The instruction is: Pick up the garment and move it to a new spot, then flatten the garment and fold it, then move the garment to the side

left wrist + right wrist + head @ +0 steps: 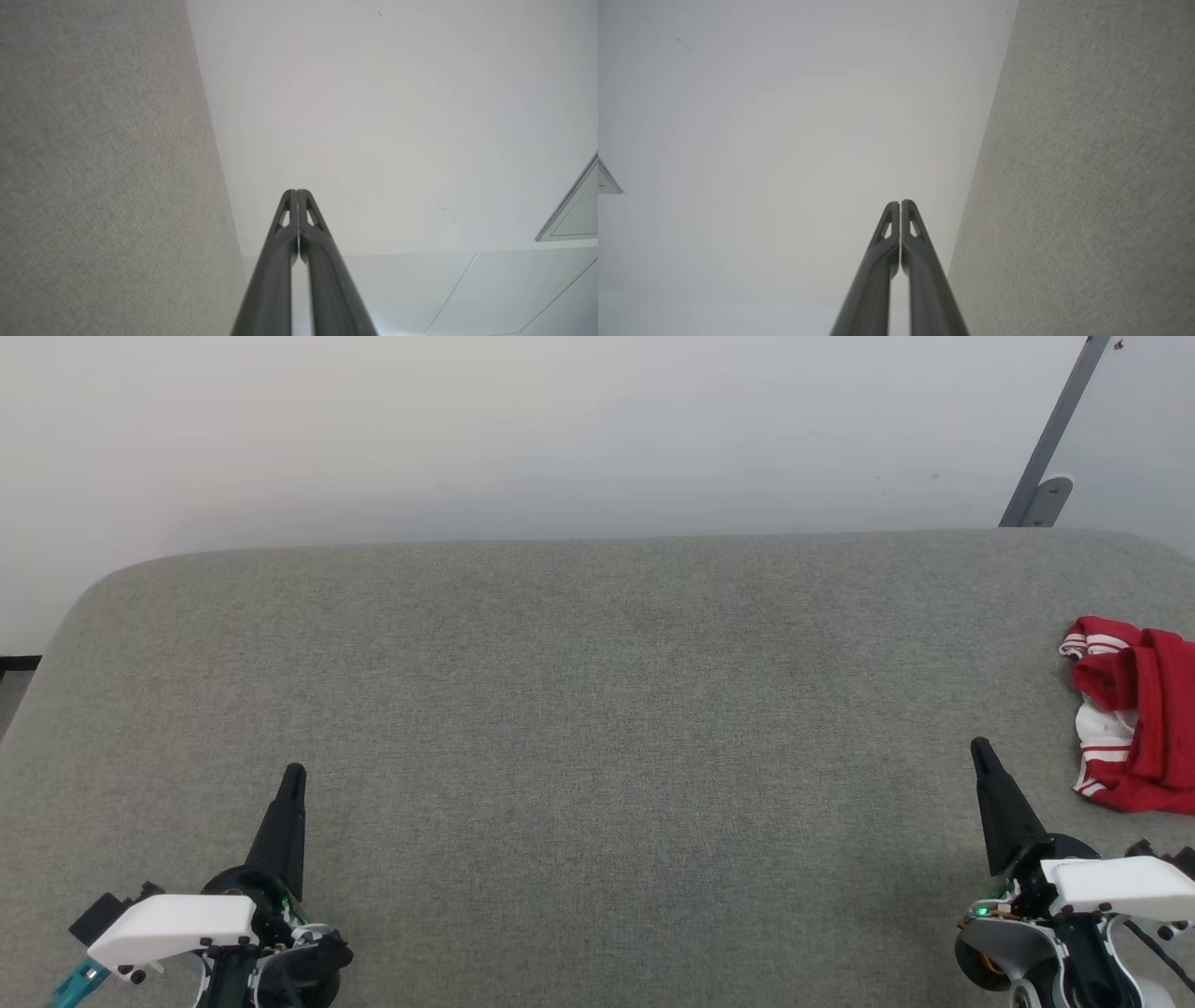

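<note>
The garment [1134, 719], bright red with white striped cuffs, sits crumpled on the grey surface [579, 709]; left gripper [293, 775] and right gripper [978, 747] fingers pressed together, empty.

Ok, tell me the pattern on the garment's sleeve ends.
White with red stripes on the garment; head view shows it best.

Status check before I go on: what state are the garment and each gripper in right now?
garment: crumpled in a heap at the right edge of the grey padded surface, neither flattened nor folded, partly cut off by the picture's edge, apart from both grippers.
left gripper: shut, fingers together, holding nothing, well above the surface.
right gripper: shut, fingers together, holding nothing, near the garment but not touching it.
</note>
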{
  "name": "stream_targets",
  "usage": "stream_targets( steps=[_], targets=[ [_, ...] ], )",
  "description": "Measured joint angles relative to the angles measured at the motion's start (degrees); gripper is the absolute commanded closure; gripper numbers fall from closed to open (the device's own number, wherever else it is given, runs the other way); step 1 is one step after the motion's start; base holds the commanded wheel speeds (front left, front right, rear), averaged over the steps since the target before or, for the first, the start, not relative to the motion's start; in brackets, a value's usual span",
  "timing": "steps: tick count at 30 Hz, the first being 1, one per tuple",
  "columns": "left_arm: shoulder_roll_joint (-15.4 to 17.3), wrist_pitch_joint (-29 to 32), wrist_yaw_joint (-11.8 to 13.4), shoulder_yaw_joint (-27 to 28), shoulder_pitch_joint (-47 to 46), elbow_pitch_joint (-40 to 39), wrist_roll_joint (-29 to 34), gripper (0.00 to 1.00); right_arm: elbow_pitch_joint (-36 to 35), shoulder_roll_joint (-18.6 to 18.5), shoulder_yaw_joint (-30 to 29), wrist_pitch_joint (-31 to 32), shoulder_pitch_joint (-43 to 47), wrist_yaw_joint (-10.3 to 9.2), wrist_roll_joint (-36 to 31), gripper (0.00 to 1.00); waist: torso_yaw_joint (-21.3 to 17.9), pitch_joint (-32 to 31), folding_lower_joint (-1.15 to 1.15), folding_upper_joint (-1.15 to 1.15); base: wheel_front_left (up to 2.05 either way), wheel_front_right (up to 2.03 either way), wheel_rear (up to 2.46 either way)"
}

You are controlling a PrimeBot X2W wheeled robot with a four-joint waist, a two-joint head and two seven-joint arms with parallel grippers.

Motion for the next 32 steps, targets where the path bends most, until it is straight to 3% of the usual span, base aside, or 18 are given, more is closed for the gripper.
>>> stream_targets(
  steps=[32],
  targets=[
    [-0.1,0.0,0.0,0.0,0.0,0.0,0.1,1.0,0.0,0.0,0.0,0.0,0.0,0.0,0.0,1.0,0.0,0.0,0.0,0.0,0.0,0.0,0.0]
  ],
)
